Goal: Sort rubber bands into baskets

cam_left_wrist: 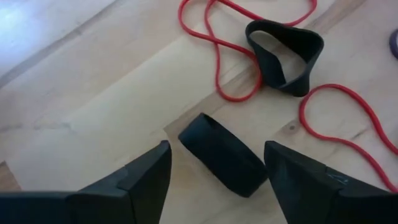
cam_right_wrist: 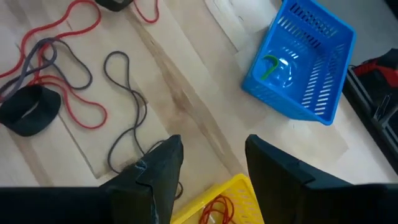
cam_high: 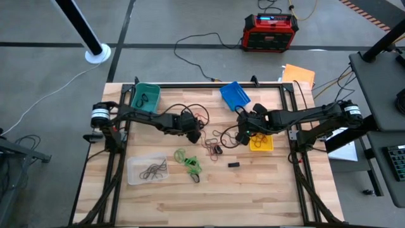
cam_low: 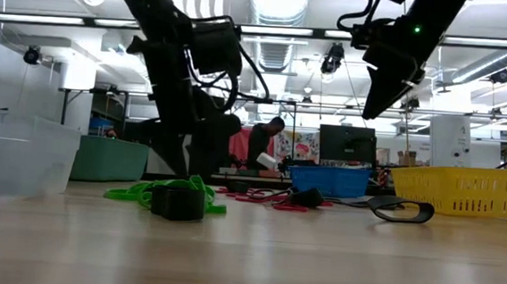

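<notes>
Rubber bands lie loose mid-table: red loops [cam_high: 204,117], a green tangle [cam_high: 188,163], thin dark ones [cam_right_wrist: 127,112] and wide black ones [cam_left_wrist: 286,56]. My left gripper [cam_high: 193,133] is low over the table and open. Its fingers stand on either side of a wide black band [cam_left_wrist: 222,154] that lies flat on the wood, and they are not touching it. My right gripper [cam_high: 243,131] hangs open above the table between the blue basket [cam_right_wrist: 298,59] and the yellow basket [cam_right_wrist: 217,199], holding nothing. The teal basket [cam_high: 145,96] is at the far left and the clear basket [cam_high: 147,170] at the near left.
A wide black band [cam_high: 234,164] lies right of the green tangle. The blue basket holds a green band [cam_right_wrist: 270,65], the yellow one holds red bands [cam_right_wrist: 214,208], and the clear one holds dark bands [cam_high: 153,170]. Bare wood fills the near half of the table. A black frame borders the table.
</notes>
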`<state>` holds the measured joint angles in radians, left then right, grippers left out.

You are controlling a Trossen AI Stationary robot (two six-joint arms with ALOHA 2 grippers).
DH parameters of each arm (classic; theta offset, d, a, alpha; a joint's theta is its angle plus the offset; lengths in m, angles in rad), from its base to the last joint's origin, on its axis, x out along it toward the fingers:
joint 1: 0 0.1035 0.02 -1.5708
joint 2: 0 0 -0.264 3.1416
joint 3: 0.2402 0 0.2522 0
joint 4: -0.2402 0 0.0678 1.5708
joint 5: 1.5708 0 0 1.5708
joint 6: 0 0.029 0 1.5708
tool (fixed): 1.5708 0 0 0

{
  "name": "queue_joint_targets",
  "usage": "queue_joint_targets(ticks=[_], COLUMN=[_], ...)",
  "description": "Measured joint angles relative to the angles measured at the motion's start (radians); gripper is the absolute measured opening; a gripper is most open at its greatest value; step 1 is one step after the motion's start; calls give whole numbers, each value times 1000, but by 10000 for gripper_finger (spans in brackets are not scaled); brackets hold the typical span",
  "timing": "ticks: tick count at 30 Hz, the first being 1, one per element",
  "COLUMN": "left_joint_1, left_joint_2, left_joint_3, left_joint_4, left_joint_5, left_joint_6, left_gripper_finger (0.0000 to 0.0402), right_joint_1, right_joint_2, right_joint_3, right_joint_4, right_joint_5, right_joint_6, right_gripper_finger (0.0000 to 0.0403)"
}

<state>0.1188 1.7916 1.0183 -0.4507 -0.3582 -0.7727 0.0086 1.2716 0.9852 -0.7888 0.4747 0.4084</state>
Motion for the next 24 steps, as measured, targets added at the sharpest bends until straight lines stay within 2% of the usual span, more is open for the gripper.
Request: queue_joint_targets(ticks=[20,24], left_joint_1=[-4,-4], left_joint_2=[3,3], left_joint_3=[-31,-33], left_joint_4=[10,9], left_joint_5=[-9,-3], left_joint_6=[-3,3], left_gripper_finger=[230,202], right_joint_1=[0,0], right_joint_2=[0,0], right_joint_3=[0,0], right_joint_4=[40,41], right_joint_5=[-1,-1], right_joint_6=[-16,-16], right_gripper_finger=[171,171])
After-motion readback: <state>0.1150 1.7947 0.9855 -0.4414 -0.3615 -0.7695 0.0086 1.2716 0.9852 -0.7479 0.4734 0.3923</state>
